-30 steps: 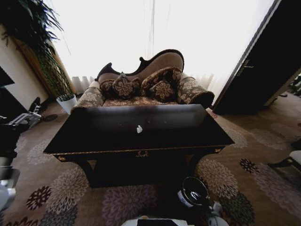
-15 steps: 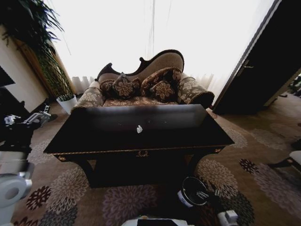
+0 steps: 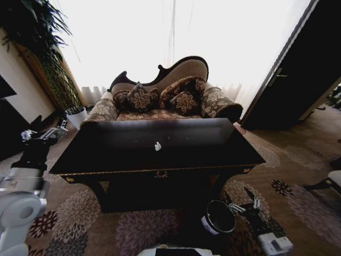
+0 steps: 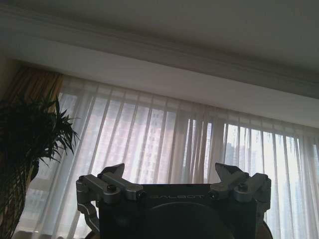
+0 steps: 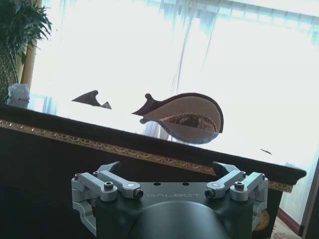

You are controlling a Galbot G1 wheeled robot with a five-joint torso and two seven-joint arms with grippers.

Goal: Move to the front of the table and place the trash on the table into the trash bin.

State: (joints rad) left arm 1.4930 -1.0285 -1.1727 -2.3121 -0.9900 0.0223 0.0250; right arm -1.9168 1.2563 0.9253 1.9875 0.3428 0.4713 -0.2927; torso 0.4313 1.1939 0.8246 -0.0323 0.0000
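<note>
I am parked square in front of the table [image 3: 224,152], its gold emblem centred below me in the head view, so the drive looks finished to me and the pick-up has not started. The only trash I can make out on the glossy top is a crumpled white tissue wad [image 3: 157,146], sitting alone near the middle, a little toward my side and well apart from both arms; in the right wrist view I see it again [image 5: 19,93] at the far end of the gold-trimmed edge. The trash bin [image 3: 219,217] stands on the patterned carpet in front of the table and to my right, much lower than the top, which I judge keeps the carry from table to bin short. My left gripper [image 3: 44,134] is raised beside the table's left end, well above the top and pointing up and away toward the sheer curtains [image 4: 199,149], its fingers spread wide with nothing between them, a ready pose rather than a reach. My right gripper [image 3: 246,205] hangs low just beside the bin's rim, below the table edge, fingers also wide and empty. I judge the right arm would need to rise over the edge and reach inward to get to the wad. Behind the table sits an upholstered sofa [image 3: 160,96].
</note>
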